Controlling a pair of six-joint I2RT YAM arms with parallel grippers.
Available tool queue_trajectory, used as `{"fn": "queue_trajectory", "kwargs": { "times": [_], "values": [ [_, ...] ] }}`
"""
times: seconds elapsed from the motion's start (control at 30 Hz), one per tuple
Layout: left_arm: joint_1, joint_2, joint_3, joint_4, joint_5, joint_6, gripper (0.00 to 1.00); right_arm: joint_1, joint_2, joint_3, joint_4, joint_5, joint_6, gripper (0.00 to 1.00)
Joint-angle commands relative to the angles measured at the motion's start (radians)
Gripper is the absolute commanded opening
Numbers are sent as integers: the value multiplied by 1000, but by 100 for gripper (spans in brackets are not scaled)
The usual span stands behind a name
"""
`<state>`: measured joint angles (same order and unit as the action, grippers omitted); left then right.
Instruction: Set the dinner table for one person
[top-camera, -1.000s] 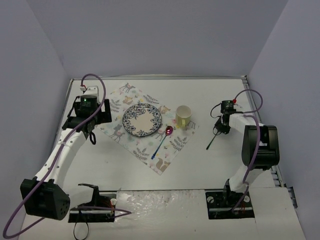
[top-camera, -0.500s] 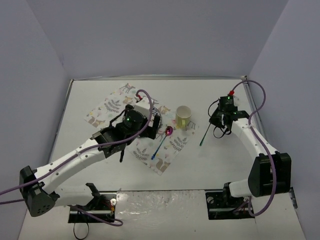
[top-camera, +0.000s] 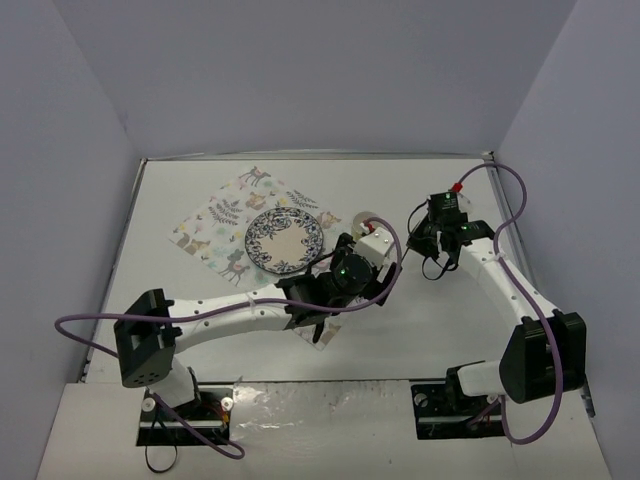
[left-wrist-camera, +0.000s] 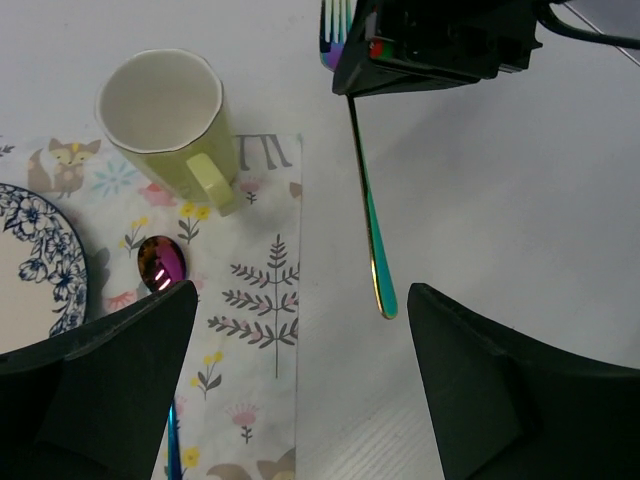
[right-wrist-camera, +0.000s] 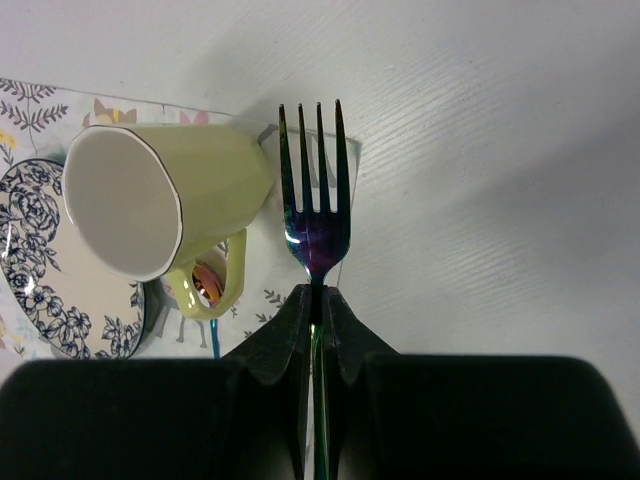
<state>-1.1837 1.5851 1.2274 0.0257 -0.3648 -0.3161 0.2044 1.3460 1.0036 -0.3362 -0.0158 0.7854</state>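
The white dinner table (top-camera: 450, 320) carries a printed cloth (top-camera: 215, 225) with a blue-patterned plate (top-camera: 285, 240) on it. A pale yellow cup (left-wrist-camera: 165, 105) stands at the cloth's right corner. A purple-bowled spoon (left-wrist-camera: 160, 262) lies beside the plate. My left gripper (left-wrist-camera: 300, 370) is open and empty. It hovers over the cloth's right edge, below the cup. My right gripper (right-wrist-camera: 315, 295) is shut on an iridescent fork (right-wrist-camera: 318, 200), held above the table just right of the cup. The fork's handle (left-wrist-camera: 370, 220) hangs in the left wrist view. The left arm hides most of the spoon from above.
The left arm (top-camera: 240, 305) stretches across the cloth's near corner to the middle of the table. The right arm (top-camera: 500, 275) reaches in from the right. Grey walls enclose the table on three sides.
My left arm has swung from the table's far left, over the plate, to the cloth's right corner. My right gripper has carried the fork left toward the cup.
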Motion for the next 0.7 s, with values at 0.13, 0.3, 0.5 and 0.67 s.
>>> {"fn": "queue_trajectory", "kwargs": {
  "times": [0.13, 0.3, 0.5, 0.67],
  "values": [
    [-33, 63, 14, 290, -8, 90, 78, 7, -10, 76, -35, -6, 67, 0],
    [-33, 109, 4, 352, -24, 130, 73, 12, 3, 92, -58, 8, 71, 0],
    [-34, 175, 25, 367, -24, 142, 67, 18, 11, 101, -70, 13, 69, 0],
    [-34, 210, 66, 336, -49, 146, 60, 27, 7, 91, -72, 13, 71, 0]
  ]
}}
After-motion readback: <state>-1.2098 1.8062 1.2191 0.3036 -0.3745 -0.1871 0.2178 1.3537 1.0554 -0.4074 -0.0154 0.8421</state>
